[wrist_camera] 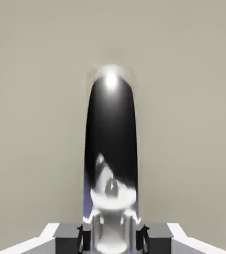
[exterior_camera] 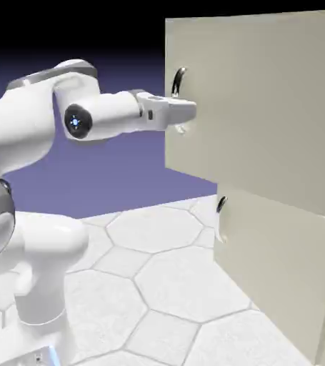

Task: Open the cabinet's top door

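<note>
The beige cabinet (exterior_camera: 315,300) fills the exterior view's right side. Its top door (exterior_camera: 265,93) is the large upper panel, with a dark curved loop handle (exterior_camera: 178,77) near its left edge. My gripper (exterior_camera: 184,120) reaches in level from the left and is shut on the lower part of that loop. In the hand view the handle (wrist_camera: 111,139) rises large and glossy in front of the top door (wrist_camera: 194,99). Its lower end sits squeezed between my gripper (wrist_camera: 111,242)'s two grey fingertips (wrist_camera: 83,238). The top door stands partly open.
Below the top door is the shorter lower door (exterior_camera: 279,264) with its own small dark handle (exterior_camera: 221,204). The hexagon-patterned floor (exterior_camera: 158,279) spreads out in front of the cabinet. My arm's white base (exterior_camera: 43,286) stands at the lower left.
</note>
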`<control>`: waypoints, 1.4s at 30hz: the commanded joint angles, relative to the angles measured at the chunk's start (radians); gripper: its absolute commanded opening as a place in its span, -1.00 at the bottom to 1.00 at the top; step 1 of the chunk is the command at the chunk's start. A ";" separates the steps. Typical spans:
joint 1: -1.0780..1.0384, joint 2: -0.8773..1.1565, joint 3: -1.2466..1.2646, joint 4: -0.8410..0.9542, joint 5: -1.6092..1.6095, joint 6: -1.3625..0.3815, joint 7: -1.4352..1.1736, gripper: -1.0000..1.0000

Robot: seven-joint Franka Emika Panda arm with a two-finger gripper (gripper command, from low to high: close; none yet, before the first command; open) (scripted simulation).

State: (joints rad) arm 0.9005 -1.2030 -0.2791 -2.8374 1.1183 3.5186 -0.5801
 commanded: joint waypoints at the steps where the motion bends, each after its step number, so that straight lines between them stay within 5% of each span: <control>1: -0.036 -0.014 0.014 -0.006 0.016 -0.041 -0.007 -1.00; 13: -0.445 -0.205 0.056 -0.085 -0.060 -0.551 0.091 -1.00; 25: -0.704 -0.395 -0.193 -0.072 -0.323 -1.073 0.164 -1.00; 42: -0.625 -0.383 -0.664 0.350 -0.662 -1.804 0.178 -1.00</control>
State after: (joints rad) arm 0.2751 -1.5864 -0.9429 -2.4871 0.4570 1.7136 -0.4022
